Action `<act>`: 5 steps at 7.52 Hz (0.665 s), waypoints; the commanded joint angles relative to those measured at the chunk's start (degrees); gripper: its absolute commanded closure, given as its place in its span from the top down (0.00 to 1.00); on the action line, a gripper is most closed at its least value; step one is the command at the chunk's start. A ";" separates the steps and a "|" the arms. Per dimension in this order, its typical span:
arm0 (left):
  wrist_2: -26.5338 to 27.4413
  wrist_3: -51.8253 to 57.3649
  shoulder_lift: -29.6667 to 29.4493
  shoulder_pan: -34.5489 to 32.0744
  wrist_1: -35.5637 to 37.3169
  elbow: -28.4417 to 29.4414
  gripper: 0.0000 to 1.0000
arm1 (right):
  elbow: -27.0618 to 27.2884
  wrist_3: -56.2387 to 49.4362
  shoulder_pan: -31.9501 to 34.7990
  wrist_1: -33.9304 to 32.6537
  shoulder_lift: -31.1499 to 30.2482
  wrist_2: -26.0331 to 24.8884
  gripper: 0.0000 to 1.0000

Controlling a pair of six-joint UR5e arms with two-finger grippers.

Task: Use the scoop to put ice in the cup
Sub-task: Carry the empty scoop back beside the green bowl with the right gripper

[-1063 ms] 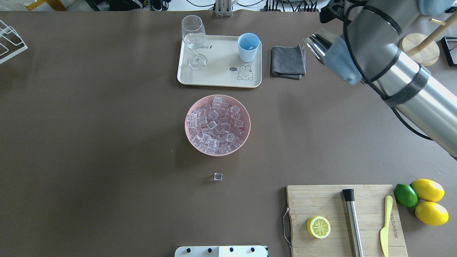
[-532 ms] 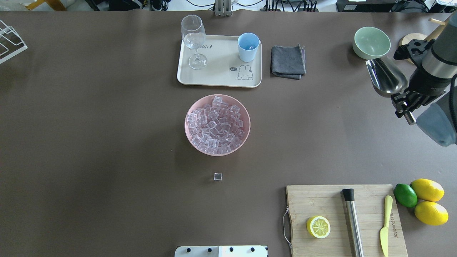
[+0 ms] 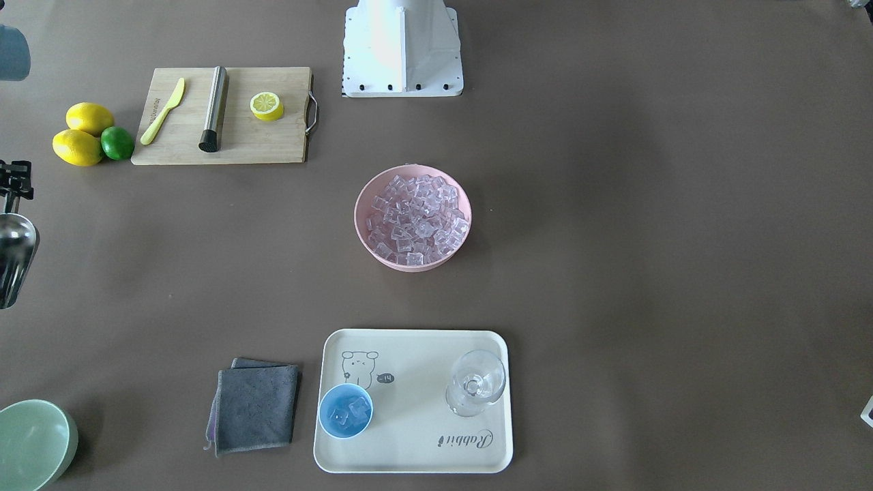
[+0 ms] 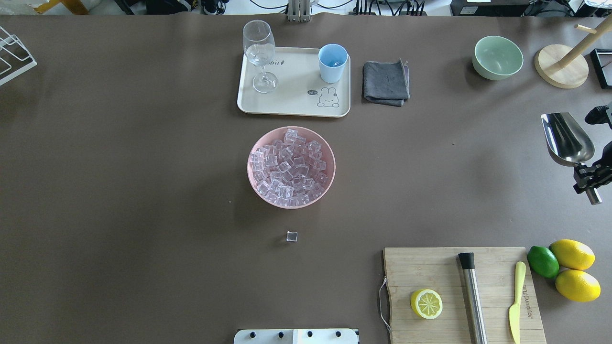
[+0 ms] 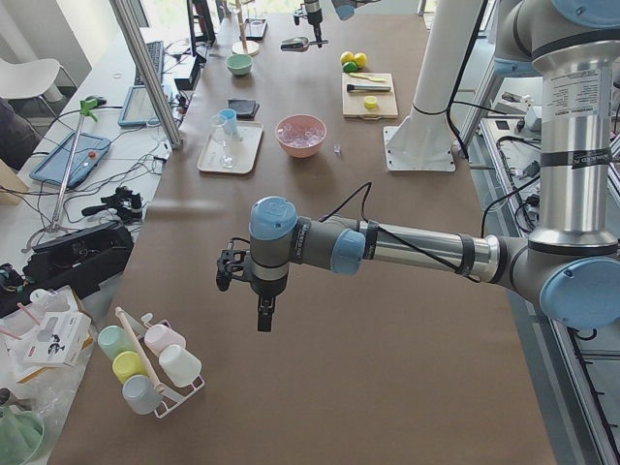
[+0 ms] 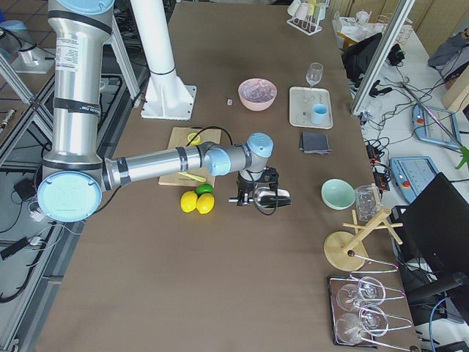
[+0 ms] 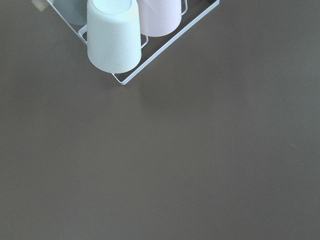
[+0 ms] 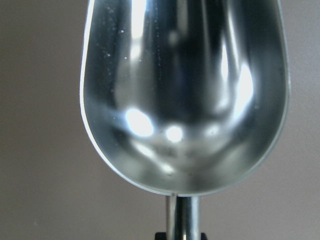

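Scoop: now out at the table's right edge, drawn back from the far right corner; trough empty.
Right gripper: clamped on the scoop's handle.
Left gripper: over the table's left end; apart or together cannot be told.
Cup: on the tray at mid far edge, with a few cubes inside.
Ice: mostly heaped in the pink bowl at table centre; one stray cube toward the near edge.
Meaning: probably a finished pour and a retreat, with more ice only after another trip to the bowl.
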 commanded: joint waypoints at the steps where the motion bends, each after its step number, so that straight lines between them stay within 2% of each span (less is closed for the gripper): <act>1: -0.09 0.00 -0.17 0.12 -0.22 -0.08 0.99 | -3.72 -0.04 0.23 3.76 -1.40 1.25 0.00; 5: -0.09 0.00 -0.61 0.82 -0.31 0.18 0.99 | -5.74 0.13 0.85 4.55 -1.32 3.79 0.00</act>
